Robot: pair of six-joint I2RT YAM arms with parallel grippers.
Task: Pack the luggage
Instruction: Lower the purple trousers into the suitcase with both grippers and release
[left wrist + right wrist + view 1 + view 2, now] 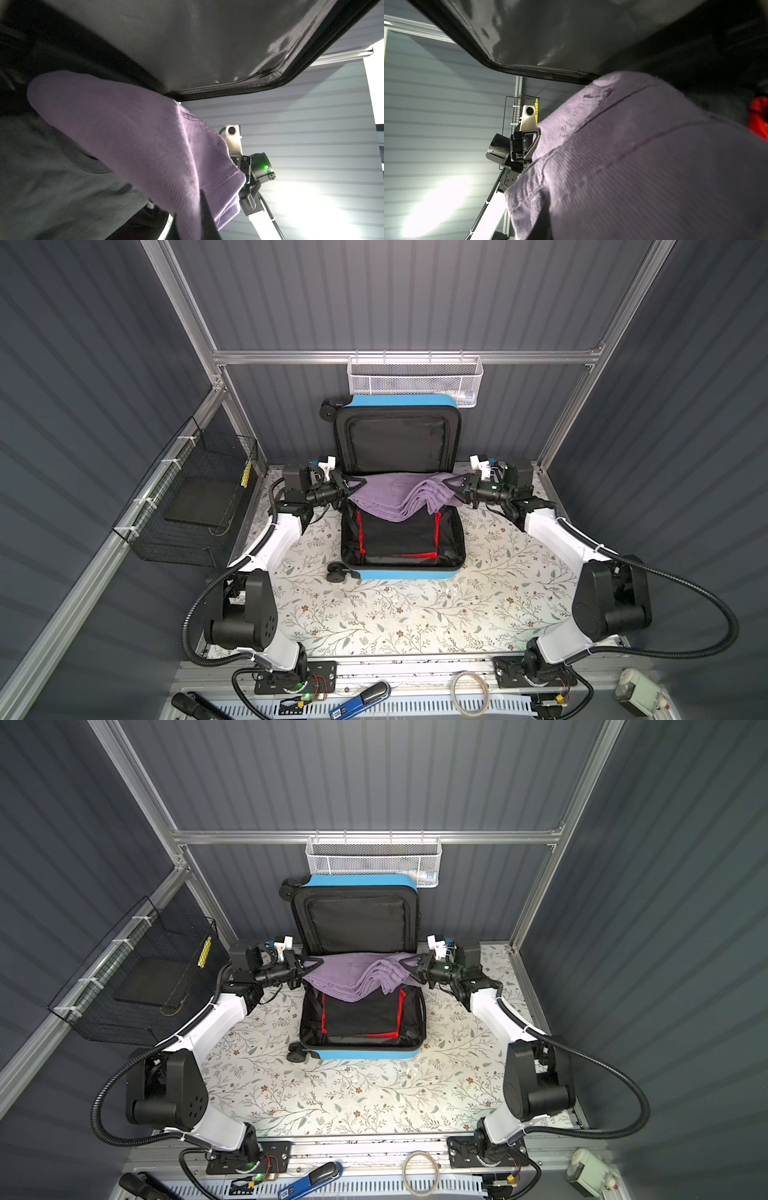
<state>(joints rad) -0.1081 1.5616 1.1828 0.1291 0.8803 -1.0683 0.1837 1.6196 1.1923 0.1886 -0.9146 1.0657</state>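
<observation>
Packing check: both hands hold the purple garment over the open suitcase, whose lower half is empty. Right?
No: both top views show a black item with red trim in the suitcase lower half; left hand and right hand hold the purple garment over it.

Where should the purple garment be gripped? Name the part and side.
Its two outer ends, one from each side, as now: left gripper and right gripper are each shut on an end of the purple garment. It is limp, folded and sags midway above the open luggage; end grips should keep it spread.
</observation>
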